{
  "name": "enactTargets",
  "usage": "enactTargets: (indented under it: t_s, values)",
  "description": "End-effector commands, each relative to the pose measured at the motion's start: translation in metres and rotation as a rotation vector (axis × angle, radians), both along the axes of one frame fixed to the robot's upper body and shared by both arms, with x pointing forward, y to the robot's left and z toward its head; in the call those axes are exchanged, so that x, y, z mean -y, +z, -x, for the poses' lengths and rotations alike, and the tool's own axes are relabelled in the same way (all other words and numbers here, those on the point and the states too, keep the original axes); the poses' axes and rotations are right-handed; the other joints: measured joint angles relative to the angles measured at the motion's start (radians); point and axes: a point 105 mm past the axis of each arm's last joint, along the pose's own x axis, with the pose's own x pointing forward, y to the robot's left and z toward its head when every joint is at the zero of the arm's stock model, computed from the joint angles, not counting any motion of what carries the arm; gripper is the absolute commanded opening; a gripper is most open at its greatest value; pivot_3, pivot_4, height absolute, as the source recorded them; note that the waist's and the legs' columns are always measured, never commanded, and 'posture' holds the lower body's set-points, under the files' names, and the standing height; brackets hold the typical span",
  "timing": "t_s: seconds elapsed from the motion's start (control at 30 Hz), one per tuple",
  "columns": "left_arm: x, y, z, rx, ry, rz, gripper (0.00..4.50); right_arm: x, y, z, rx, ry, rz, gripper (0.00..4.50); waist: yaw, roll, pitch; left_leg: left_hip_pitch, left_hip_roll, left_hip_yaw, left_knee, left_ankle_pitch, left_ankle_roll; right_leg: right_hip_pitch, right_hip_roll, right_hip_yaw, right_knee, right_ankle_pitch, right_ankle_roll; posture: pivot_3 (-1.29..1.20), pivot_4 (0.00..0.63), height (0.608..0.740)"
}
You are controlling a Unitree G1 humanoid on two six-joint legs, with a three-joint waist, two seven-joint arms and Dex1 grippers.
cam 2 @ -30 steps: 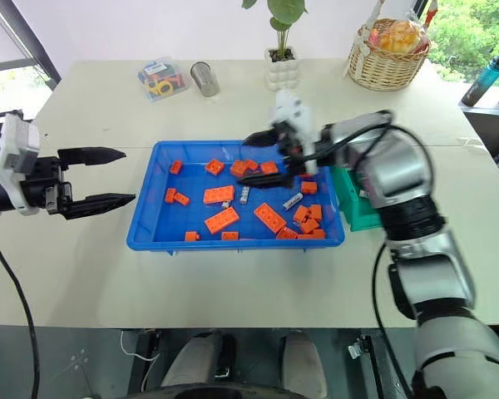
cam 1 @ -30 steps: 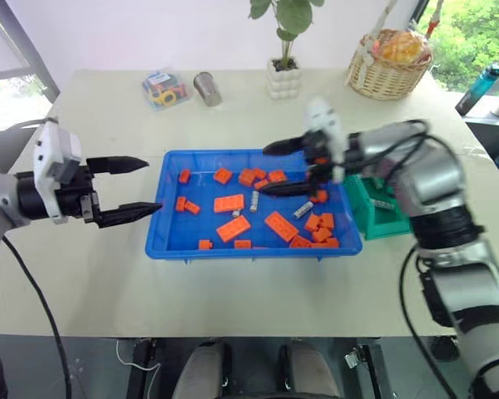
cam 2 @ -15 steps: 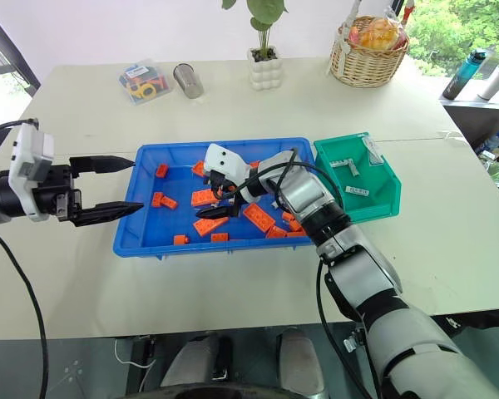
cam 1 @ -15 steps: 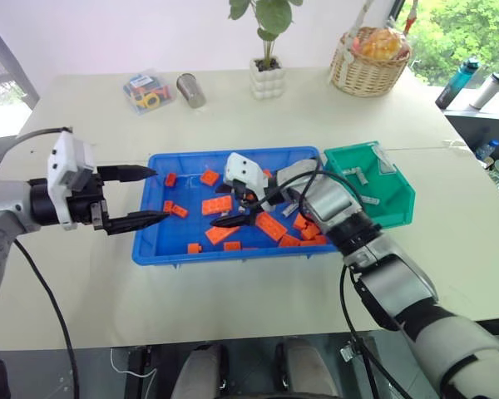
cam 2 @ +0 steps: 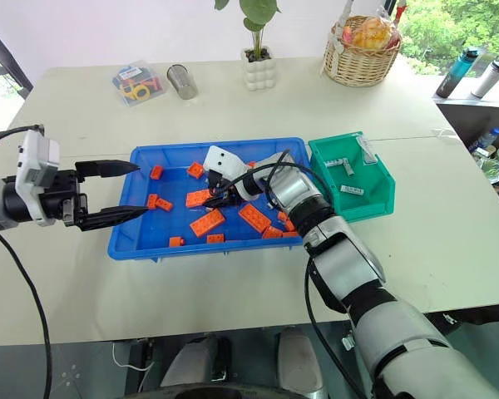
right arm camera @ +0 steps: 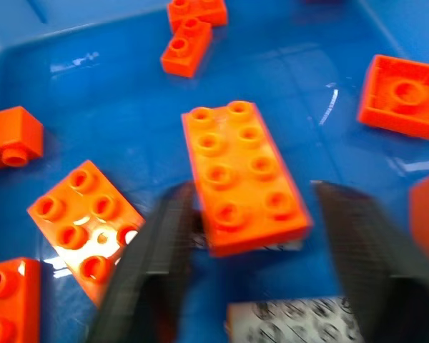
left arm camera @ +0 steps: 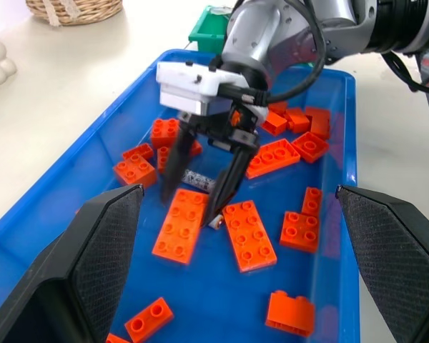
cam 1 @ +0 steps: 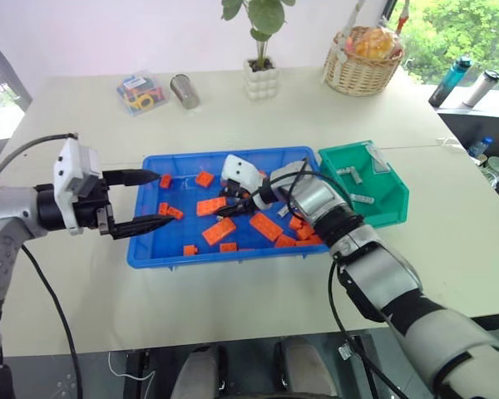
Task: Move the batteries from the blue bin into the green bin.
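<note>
The blue bin (cam 1: 233,257) lies mid-table, strewn with orange bricks (cam 1: 219,231). My right gripper (cam 1: 233,205) reaches down into it, pointing toward the left. In the left wrist view its two black fingers (left arm camera: 175,168) stand at either end of a small silver battery (left arm camera: 200,179) on the bin floor, half open and closing. The right wrist view shows that battery (right arm camera: 293,318) low between the fingers, with a brick beyond. To the right of the blue bin sits the green bin (cam 1: 399,212), holding several batteries (cam 1: 362,199). My left gripper (cam 1: 162,198) hovers open and empty over the blue bin's left rim.
At the back of the table stand a wicker basket (cam 1: 362,71), a potted plant (cam 1: 262,75), a metal cup (cam 1: 183,90) and a clear box of coloured pieces (cam 1: 141,90). Bottles (cam 1: 449,79) stand off the table's right side.
My right gripper came down and leftward into the blue bin, then narrowed from wide open to about half open. The left gripper has moved slightly to the right. The head camera has shifted.
</note>
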Motion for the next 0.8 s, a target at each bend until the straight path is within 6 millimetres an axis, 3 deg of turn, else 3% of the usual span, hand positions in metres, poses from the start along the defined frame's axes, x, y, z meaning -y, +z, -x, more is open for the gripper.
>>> enactTargets:
  t_s: [0.03, 0.3, 0.6, 0.63, 0.77, 0.8]
  values:
    - [0.001, 0.009, 0.003, 0.044, 0.000, 0.008, 4.50, -0.008, 0.023, 0.000, 0.027, 0.022, -0.059, 1.17, 0.000, 0.000, 0.000, 0.000, 0.000, -0.001, 0.000, 0.000, 0.000, 0.000, 0.000, 0.000, 0.000, 0.000, 0.000, 0.00, 0.150, 0.737]
    - [0.002, 0.010, 0.001, 0.049, 0.008, 0.016, 4.50, -0.011, 0.028, 0.001, 0.040, 0.027, -0.075, 1.17, -0.001, 0.000, 0.000, 0.000, -0.001, -0.002, 0.000, 0.000, 0.000, 0.000, 0.000, 0.000, 0.000, 0.000, 0.000, 0.00, 0.150, 0.737]
    - [0.003, 0.010, -0.002, 0.054, 0.015, 0.024, 4.50, -0.051, 0.031, 0.012, 0.049, 0.064, -0.117, 1.17, -0.017, 0.000, 0.000, 0.001, -0.001, -0.002, 0.000, 0.001, -0.002, -0.001, 0.000, 0.000, 0.001, 0.000, 0.000, 0.00, 0.150, 0.737]
    - [0.003, 0.010, -0.002, 0.054, 0.015, 0.026, 4.50, -0.054, 0.030, 0.013, 0.047, 0.058, -0.118, 2.23, -0.017, 0.000, 0.000, 0.001, -0.001, -0.003, 0.000, 0.001, -0.002, -0.001, 0.000, 0.000, 0.001, 0.000, 0.000, 0.00, 0.150, 0.737]
    - [0.006, 0.010, 0.000, 0.054, 0.004, 0.031, 4.50, -0.046, 0.029, 0.011, 0.073, 0.048, -0.082, 4.19, -0.013, 0.000, 0.000, 0.001, -0.001, -0.005, 0.000, 0.001, -0.002, 0.000, 0.000, 0.000, 0.001, 0.000, 0.000, 0.00, 0.150, 0.737]
    - [0.007, 0.010, 0.000, 0.052, 0.001, 0.031, 4.50, -0.042, 0.028, 0.010, 0.076, 0.052, -0.067, 4.19, -0.011, 0.000, 0.000, 0.001, -0.002, -0.006, 0.000, 0.001, -0.002, 0.000, 0.000, 0.000, 0.001, 0.000, 0.000, 0.00, 0.150, 0.737]
